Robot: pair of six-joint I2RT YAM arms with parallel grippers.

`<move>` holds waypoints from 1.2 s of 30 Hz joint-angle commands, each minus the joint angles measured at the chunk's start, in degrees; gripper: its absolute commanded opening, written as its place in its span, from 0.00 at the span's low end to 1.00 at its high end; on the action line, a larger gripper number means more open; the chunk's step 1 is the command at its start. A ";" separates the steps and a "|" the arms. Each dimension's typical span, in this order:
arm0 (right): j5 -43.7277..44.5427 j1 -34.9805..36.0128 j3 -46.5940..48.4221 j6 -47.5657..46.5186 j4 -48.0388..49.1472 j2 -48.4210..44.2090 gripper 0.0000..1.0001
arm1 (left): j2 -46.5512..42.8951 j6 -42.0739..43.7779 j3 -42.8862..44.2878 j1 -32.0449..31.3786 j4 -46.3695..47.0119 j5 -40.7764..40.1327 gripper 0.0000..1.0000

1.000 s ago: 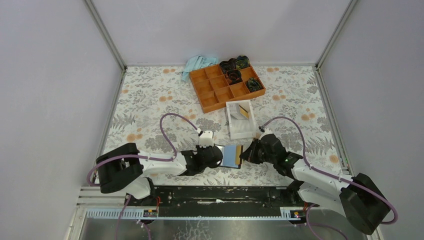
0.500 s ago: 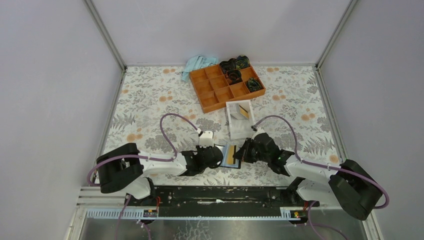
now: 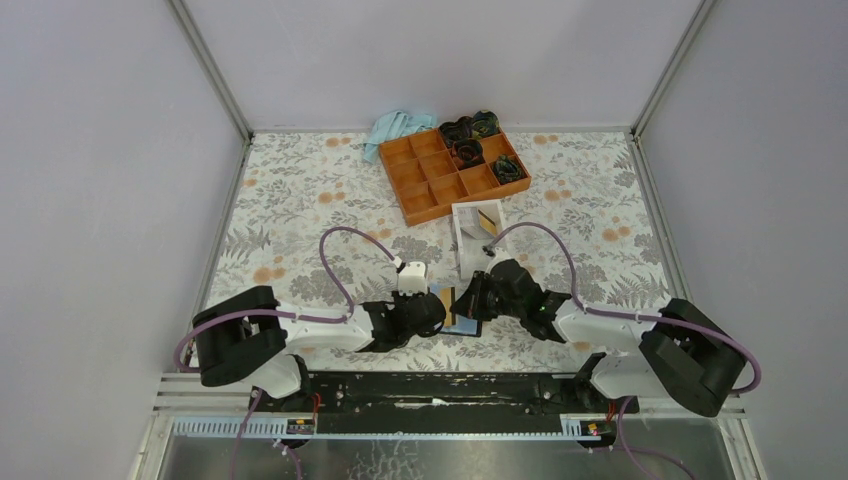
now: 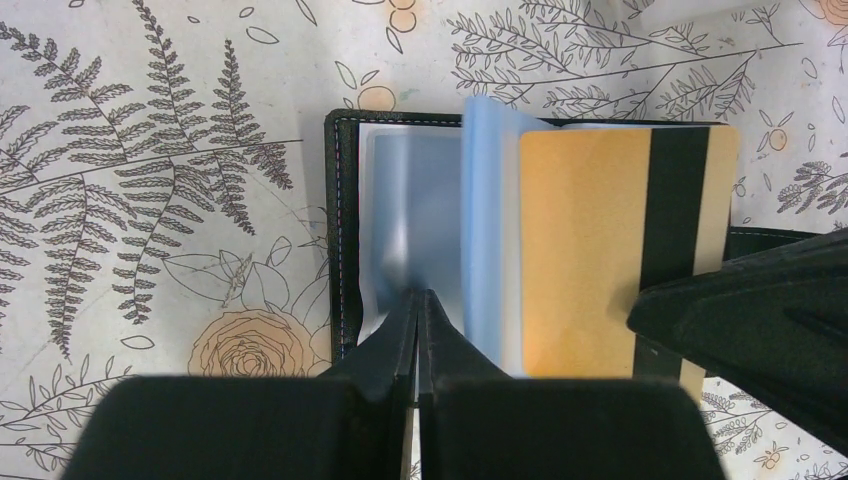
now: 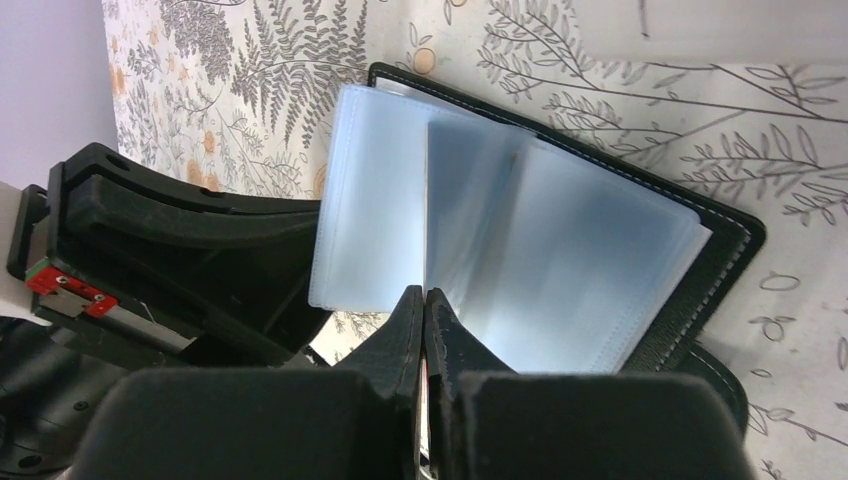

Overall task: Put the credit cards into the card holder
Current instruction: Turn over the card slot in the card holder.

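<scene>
Card holder (image 3: 463, 320) is what I look at first: it lies open on the flowery table (image 3: 300, 200), low in the middle of the top view, right between my two arms. It is black outside and has clear, light-blue pockets inside. Some of those pockets stand up like pages in a book. My left gripper (image 4: 418, 308) comes in from the bottom of its own view. Its two fingers are pressed tight together, and their tips sit on the clear pocket on the left half of the holder. I cannot tell if they pinch that pocket or only press on it. My right gripper (image 5: 425, 310) has its fingers squeezed together too. In the left wrist view they hold a credit card (image 4: 585, 250) by its lower right corner. This card is yellow-orange with a black stripe down one side. It lies over the right half of the open holder, just beside the standing pockets. I cannot tell if its edge is inside a pocket. Higher in the top view I see a white box (image 3: 475, 255) with a second credit card (image 3: 488, 222) leaning inside it. Above that sits an orange tray (image 3: 415, 185) with dark things (image 3: 468, 152) in its upper right spaces. A blue cloth (image 3: 398, 127) lies at its upper left corner.
</scene>
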 commanded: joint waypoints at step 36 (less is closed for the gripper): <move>2.82 1.64 2.09 -2.34 2.88 4.69 0.00 | -9.20 5.43 0.31 -1.03 -2.54 1.58 0.00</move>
